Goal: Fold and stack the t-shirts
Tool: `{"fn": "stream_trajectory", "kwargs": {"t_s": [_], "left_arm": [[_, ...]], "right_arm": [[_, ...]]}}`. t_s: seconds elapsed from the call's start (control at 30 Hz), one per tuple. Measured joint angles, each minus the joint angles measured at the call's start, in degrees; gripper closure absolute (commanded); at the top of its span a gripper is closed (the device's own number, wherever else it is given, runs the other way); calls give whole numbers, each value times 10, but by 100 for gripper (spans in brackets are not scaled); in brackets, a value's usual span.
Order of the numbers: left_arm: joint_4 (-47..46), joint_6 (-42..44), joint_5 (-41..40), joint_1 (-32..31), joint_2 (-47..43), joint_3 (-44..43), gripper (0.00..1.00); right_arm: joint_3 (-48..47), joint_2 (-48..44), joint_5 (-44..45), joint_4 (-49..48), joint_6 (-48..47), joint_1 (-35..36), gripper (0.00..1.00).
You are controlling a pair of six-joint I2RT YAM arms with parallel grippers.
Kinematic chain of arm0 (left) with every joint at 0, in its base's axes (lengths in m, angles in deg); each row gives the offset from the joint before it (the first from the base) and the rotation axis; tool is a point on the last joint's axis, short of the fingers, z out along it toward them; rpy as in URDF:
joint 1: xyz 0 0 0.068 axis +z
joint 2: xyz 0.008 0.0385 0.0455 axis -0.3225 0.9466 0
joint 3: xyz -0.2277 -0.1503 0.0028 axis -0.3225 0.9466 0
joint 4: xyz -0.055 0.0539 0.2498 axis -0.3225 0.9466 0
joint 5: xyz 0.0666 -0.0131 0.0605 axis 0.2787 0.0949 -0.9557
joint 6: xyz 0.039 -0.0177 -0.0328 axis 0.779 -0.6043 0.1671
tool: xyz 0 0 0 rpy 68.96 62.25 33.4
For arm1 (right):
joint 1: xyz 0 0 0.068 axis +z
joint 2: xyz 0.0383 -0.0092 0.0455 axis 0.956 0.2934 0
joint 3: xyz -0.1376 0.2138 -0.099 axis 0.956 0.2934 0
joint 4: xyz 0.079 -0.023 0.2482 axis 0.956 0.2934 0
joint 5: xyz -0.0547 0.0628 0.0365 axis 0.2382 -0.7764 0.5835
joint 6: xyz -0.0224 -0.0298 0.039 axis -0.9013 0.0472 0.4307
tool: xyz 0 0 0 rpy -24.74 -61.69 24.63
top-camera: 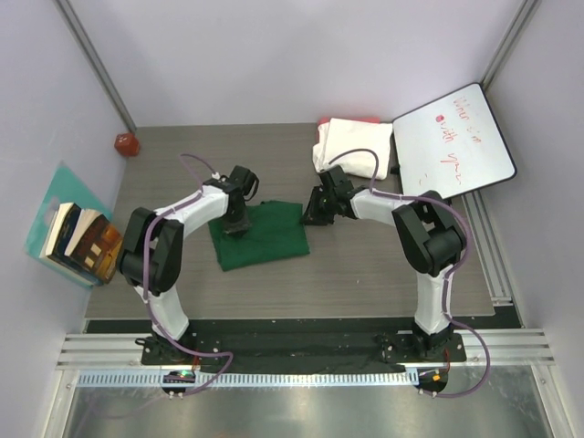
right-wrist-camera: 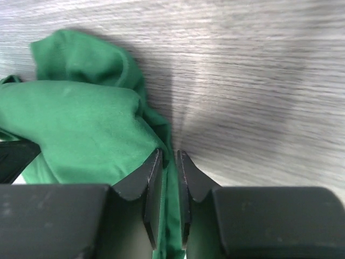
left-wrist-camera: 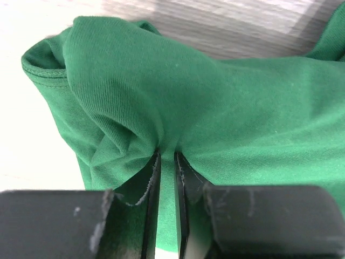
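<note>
The dark green t-shirt (top-camera: 265, 239) lies rumpled; the folded cream-white t-shirt (top-camera: 351, 148) rests on red-pink cloth (top-camera: 347, 119).

The left arm (top-camera: 196, 208) and right arm (top-camera: 374, 205) are showing white links, black joints and looping lilac cables (top-camera: 194, 161), while the left gripper (left-wrist-camera: 166, 159) and right gripper (right-wrist-camera: 170, 156) are showing scuffed black fingers at frame bottom.
</note>
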Motion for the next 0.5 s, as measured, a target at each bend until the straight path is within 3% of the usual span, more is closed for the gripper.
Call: {"fn": "stream_trajectory", "kwargs": {"t_s": [0.13,0.17,0.2,0.27,0.37,0.5], "left_arm": [[0,-12,-8,2,-15,21,81],[0,-14,-8,1,-20,26,76],[-1,-15,-8,2,-28,33,57],[1,-13,-8,2,-46,44,50],[6,-11,-5,3,-73,47,34],[3,0,13,20,-102,47,21]], "right_arm": [[3,11,-10,-20,8,0,79],[4,12,-11,-23,9,0,79],[5,12,-12,-26,9,1,79],[7,12,-14,-33,9,1,79],[12,12,-17,-41,10,1,69],[28,0,-17,-57,10,0,66]]}}
